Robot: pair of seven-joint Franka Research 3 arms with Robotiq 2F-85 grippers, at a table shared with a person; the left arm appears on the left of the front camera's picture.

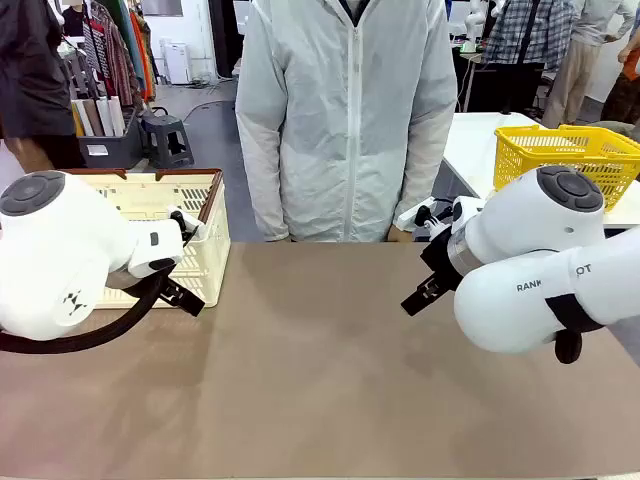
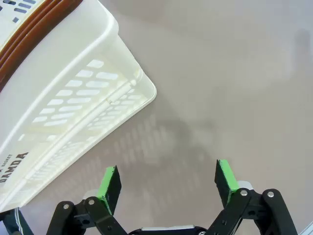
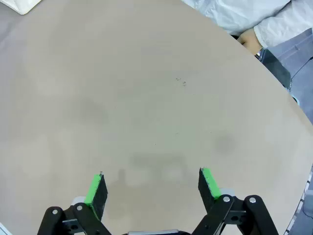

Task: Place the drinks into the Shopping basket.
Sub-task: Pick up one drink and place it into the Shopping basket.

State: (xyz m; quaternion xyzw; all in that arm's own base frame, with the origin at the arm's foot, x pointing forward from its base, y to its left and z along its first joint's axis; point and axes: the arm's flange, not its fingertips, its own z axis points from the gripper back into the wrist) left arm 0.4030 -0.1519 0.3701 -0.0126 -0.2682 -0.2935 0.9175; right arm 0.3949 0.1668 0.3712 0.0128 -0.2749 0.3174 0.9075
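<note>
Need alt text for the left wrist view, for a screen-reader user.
The left pincer, open and empty with its green pads apart, hangs above the brown tabletop. The cream Shopping basket, with slotted sides and a dark brown rim, stands at upper left, part of its "DAMDA" print showing.

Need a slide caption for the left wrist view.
Open left gripper hovers above the brown table beside the cream DAMDA Shopping basket.

Front view, left: the left arm (image 1: 60,250) masks much of the shopping basket (image 1: 205,215); its inside cannot be made out. Right edge: the yellow basket (image 1: 565,150) is cropped, its lower part behind the right arm (image 1: 530,270). Left wrist view: the basket's lettering is cut at the lower left edge. Right wrist view, upper right: the person's hand (image 3: 249,40) is partly under a sleeve.
</note>
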